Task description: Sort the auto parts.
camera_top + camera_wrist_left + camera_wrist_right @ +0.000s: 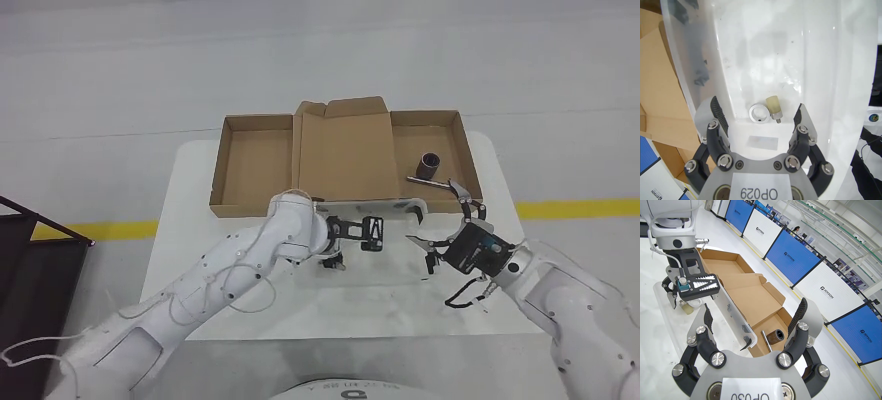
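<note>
Silver metal ring [759, 113]: lies flat on the floor of the translucent white plastic tray [829, 75], against one end wall, with a small hole in its rim.
Cream rubber cylinder with a hexagonal metal base and threaded stud [774, 108]: lies on its side just beside the ring. I cannot tell whether the two touch.
Left gripper [757, 102]: points down into the tray over those two parts. Its fingers are spread wide, with nothing between them.
Right gripper [755, 303]: is held over the white table [390, 295] beside the tray's right end, tilted toward the box. Its fingers are apart and hold nothing.
Tray: sits on the table along the front wall of the box.
Brown cardboard box [345, 150]: sits open at the table's far edge, with a folded flap over its middle.
Box, right compartment: holds a dark short metal sleeve [431, 162] and a thin steel rod [428, 182] — the rod lies nearer the front wall, just beside the sleeve.
</note>
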